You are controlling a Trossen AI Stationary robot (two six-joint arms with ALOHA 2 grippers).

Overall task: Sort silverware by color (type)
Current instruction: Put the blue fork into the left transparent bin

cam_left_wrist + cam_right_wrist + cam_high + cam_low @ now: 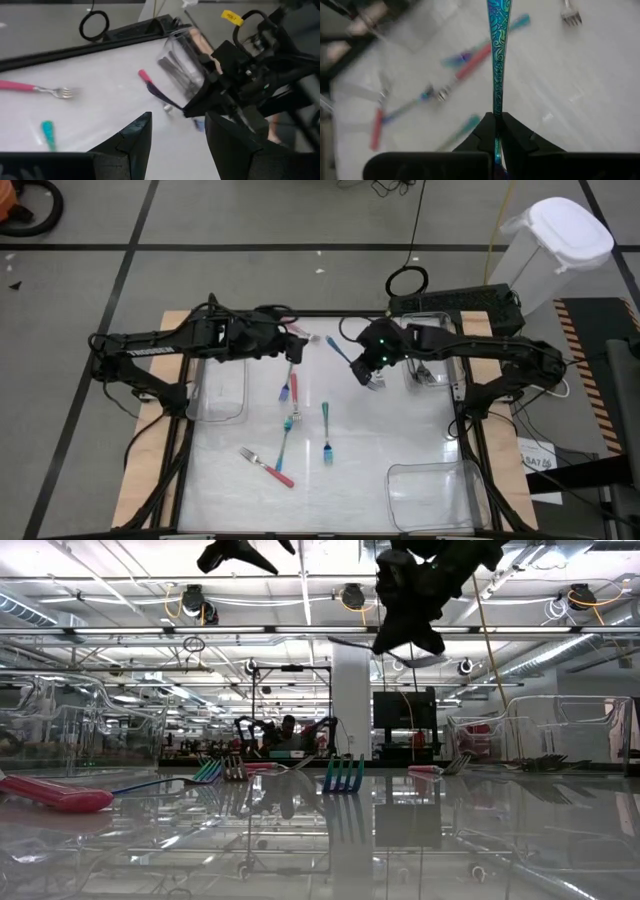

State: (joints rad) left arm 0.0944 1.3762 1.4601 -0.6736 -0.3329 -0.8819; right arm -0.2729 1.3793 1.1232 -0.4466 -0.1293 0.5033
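A: Report, left to right, everything placed against the white table.

B: Left gripper hangs over the table's far-left part, just beside the far end of the clear bin lying along the left edge. Its fingers stand spread, nothing between them.

A: Loose silverware?

B: 1 pink-handled fork lies near the far edge, just past the left gripper. A pink and blue pair lies toward the table's middle, touching or overlapping; I cannot tell which. A teal fork lies nearer the front. A pink-handled fork with metal tines lies closest to the front edge, angled. A teal fork lies at the table's middle, roughly parallel to the side edges.

A: Right side?

B: Right gripper is raised above the table, right of centre toward the far edge. Its fingers are pressed together, pinching the iridescent blue fork by 1 end of the handle; the fork points away from the wrist, clear of the surface.

A: Bins on that side?

B: 1 clear bin at the far-right corner holds dark cutlery; count not legible. Another clear bin sits at the front-right corner.
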